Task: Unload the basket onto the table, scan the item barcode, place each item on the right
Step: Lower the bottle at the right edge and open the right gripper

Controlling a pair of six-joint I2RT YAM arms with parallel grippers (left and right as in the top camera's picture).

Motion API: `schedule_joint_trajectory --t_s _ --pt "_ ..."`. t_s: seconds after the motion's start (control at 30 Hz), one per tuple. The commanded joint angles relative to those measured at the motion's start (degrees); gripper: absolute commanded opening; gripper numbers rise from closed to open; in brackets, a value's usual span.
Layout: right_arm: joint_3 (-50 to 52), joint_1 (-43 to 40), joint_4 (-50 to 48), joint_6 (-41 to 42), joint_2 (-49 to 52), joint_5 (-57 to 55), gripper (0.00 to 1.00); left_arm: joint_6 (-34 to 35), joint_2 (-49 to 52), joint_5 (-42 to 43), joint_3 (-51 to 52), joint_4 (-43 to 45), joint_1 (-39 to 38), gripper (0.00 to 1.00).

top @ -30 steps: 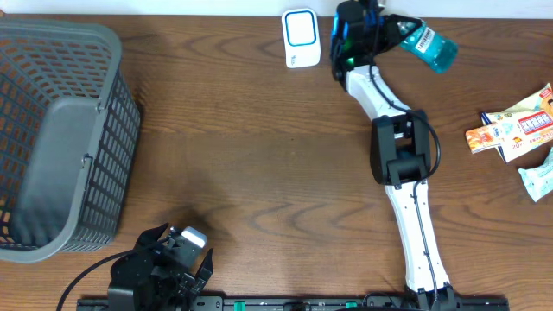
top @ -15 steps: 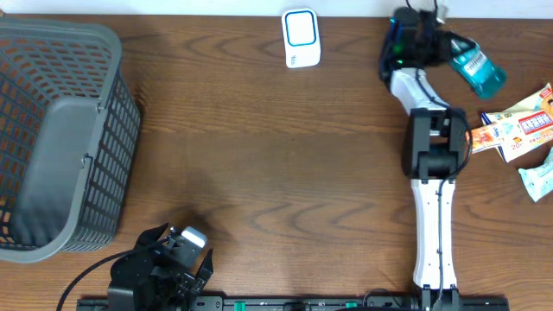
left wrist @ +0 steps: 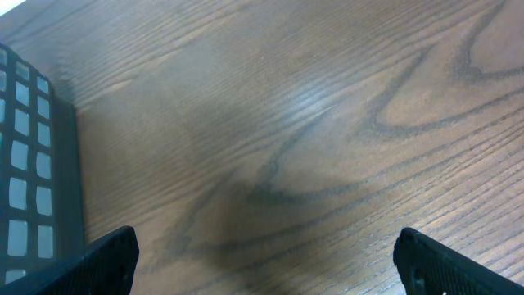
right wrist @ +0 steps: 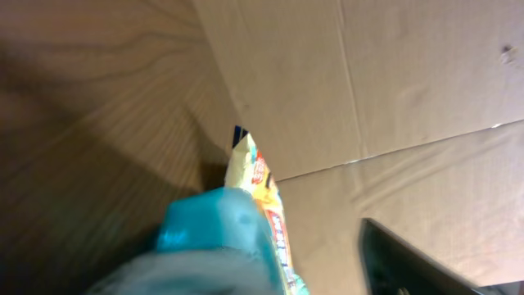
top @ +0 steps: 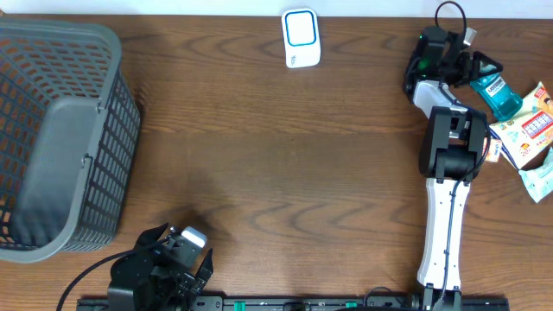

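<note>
The teal bottle (top: pixel 500 94) lies at the far right of the table (top: pixel 259 155), against the snack packets (top: pixel 529 128). The right gripper (top: pixel 480 71) sits at its cap end with jaws parted. From the wrist, one finger (right wrist: pixel 409 262) stands clear of the bottle; I can't tell whether the other touches it. The scanner (top: pixel 301 37) is well apart to the left. The left gripper (left wrist: pixel 278 262) is spread wide and empty, near the basket (top: pixel 60 130).
</note>
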State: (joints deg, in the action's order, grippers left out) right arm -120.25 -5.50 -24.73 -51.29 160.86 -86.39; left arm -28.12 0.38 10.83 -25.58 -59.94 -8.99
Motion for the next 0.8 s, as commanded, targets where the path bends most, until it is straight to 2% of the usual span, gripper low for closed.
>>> schedule_joint_trajectory --t_s 0.0,0.07,0.2,0.37,0.57,0.77 --pt "-0.55 1.09 -4.13 -1.97 -2.69 -3.34 0.98 -0.55 0.0 -0.76 0.15 -0.66 0.24 0.99" --pt "-0.55 1.42 -10.29 -4.42 -3.17 -4.24 0.99 -0.55 0.0 -0.79 0.15 -0.66 0.24 0.99" --pt "-0.55 2.27 -28.79 -16.46 -4.31 -4.24 0.99 -0.55 0.0 -0.76 0.15 -0.66 0.24 0.99" --pt "-0.55 3.63 -63.65 -34.58 -7.19 -4.2 0.99 -0.55 0.0 -0.76 0.15 -0.66 0.24 0.99" --pt "-0.57 3.23 -64.85 -36.0 -12.2 -4.24 0.99 -0.55 0.0 -0.76 0.15 -0.66 0.24 0.99" --pt "-0.57 6.78 -64.81 -35.98 -19.56 -4.22 0.99 -0.55 0.0 -0.76 0.15 -0.66 0.24 0.99"
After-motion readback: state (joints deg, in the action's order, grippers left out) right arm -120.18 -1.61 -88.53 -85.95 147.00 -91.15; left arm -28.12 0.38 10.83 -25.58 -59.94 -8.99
